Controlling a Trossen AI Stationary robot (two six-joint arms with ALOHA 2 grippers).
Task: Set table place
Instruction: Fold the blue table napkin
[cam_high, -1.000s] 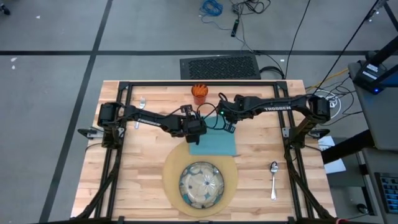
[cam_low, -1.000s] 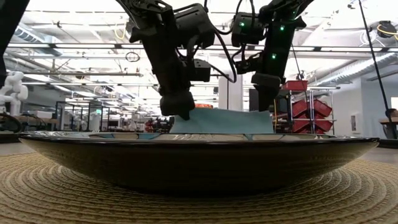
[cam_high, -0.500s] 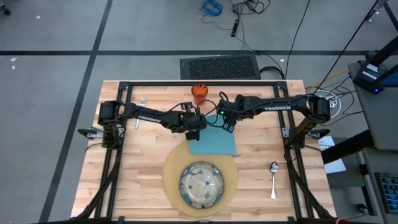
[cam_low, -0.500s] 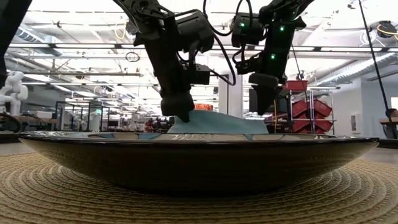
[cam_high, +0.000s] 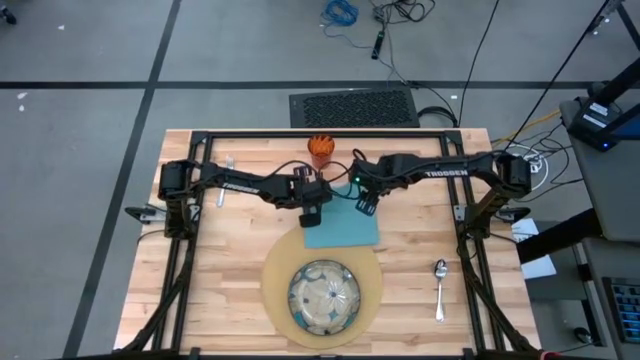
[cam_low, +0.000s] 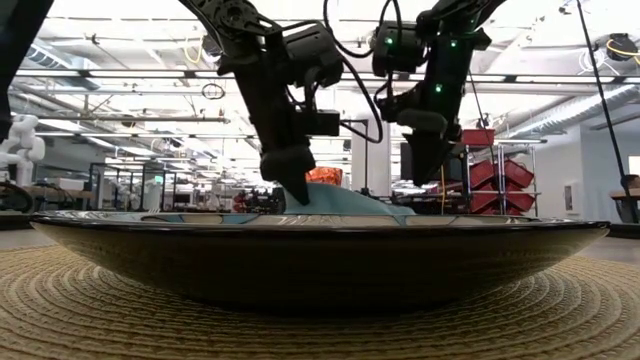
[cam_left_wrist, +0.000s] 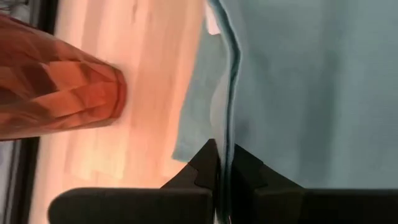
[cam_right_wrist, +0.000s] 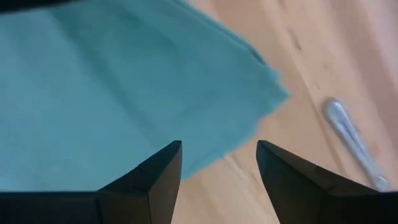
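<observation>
Napkin (cam_high: 341, 229) placement is the step in hand: the teal cloth lies on the counter (cam_high: 230, 290) just behind the round mat (cam_high: 275, 265), its near edge lapping the mat's rim, and both arms meet over its far edge.

Going from the left, a fork (cam_high: 228, 164) lies near the far left corner of the counter. The left tool (cam_high: 311, 213) is at the napkin's far left corner, pressed together and pinching the cloth's hem; the left wrist view shows the folded edge (cam_left_wrist: 231, 93) running straight into the shut fingertips (cam_left_wrist: 211, 165), with the orange cup (cam_left_wrist: 56, 81) standing close beside on bare wood. In the low view that corner is lifted slightly while the rest of the cloth sags down. The right tool (cam_high: 365, 205) hovers over the napkin's far right corner with its fingers (cam_right_wrist: 155, 177) spread and nothing between them; that corner (cam_right_wrist: 264, 93) lies flat below it.

The dish (cam_high: 324, 297) sits centred on the mat, and the spoon (cam_high: 439, 288) lies well to the right.

As I judge it, the next move calls for the left tool to lower its corner, let go cleanly without dragging the cloth, and lift clear without knocking the cup.
</observation>
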